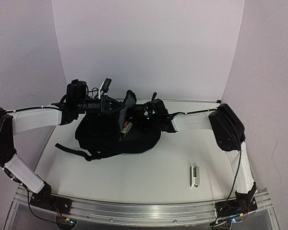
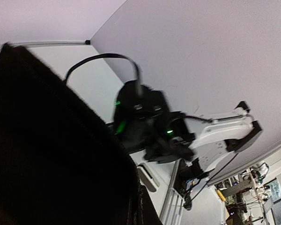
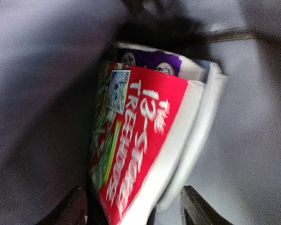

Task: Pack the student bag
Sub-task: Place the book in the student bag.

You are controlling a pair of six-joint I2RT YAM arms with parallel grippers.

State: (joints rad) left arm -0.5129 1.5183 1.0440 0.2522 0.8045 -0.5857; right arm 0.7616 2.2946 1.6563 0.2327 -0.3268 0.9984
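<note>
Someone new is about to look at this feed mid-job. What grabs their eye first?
The red book with white lettering, standing against grey lining in front of the open right end effector. Next, the black student bag, far centre in the overhead view, the left end effector pinching its raised flap. A small pale oblong item lies alone nearer the front right.

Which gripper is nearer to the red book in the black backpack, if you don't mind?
Right. The right gripper is inside the student bag with a finger either side of the red book; the left gripper pinches the bag's raised flap beside it.
</note>
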